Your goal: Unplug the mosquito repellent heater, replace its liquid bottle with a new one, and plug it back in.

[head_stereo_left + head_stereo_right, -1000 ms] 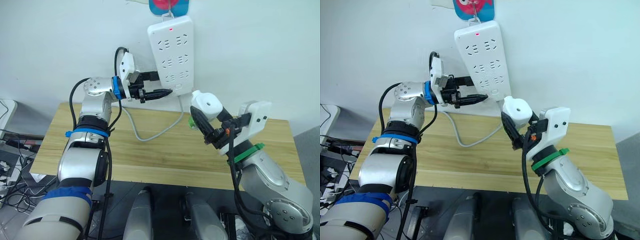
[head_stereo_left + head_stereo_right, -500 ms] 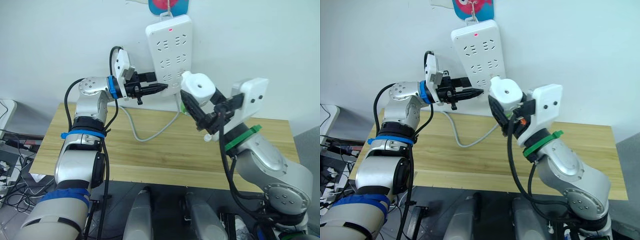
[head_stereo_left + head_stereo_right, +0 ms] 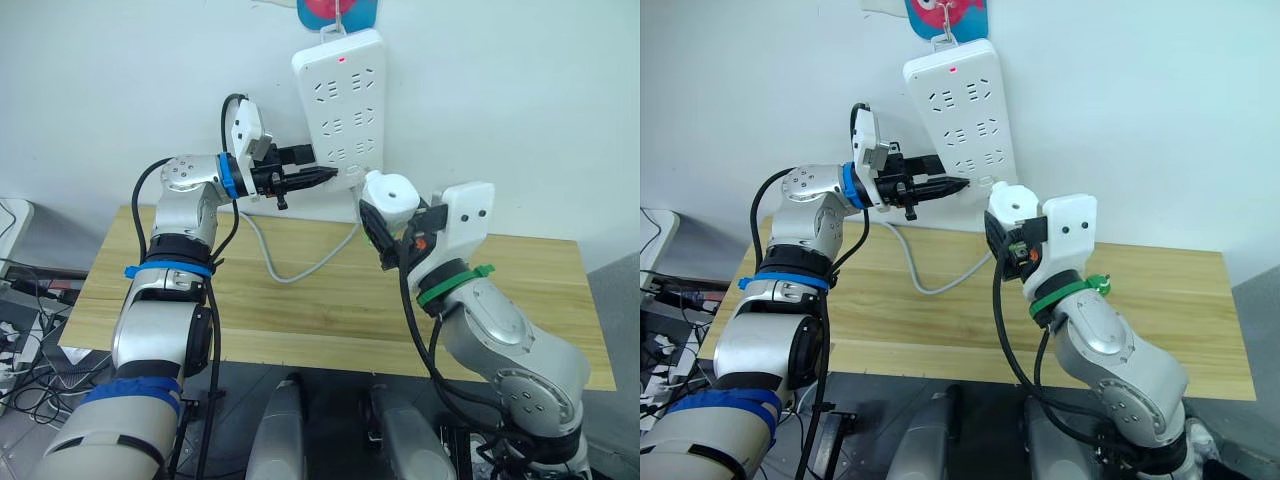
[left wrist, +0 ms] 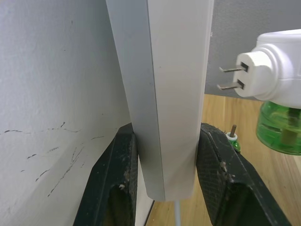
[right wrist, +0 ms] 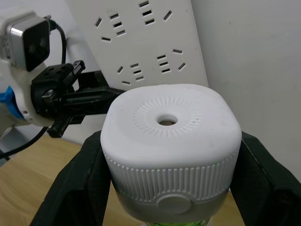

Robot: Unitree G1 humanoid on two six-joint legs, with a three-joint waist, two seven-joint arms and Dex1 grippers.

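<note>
Wall power strip (image 3: 342,100) lower edge: left jaws pinch | heater (image 3: 390,196): right jaws pinch, prongs just short.

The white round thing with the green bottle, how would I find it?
Find the long white power strip on the wall. Just below its lower end, the right pincer holds the mosquito repellent heater: a rounded white plug-in unit, two metal prongs pointing at the strip, a green bottle underneath.
</note>
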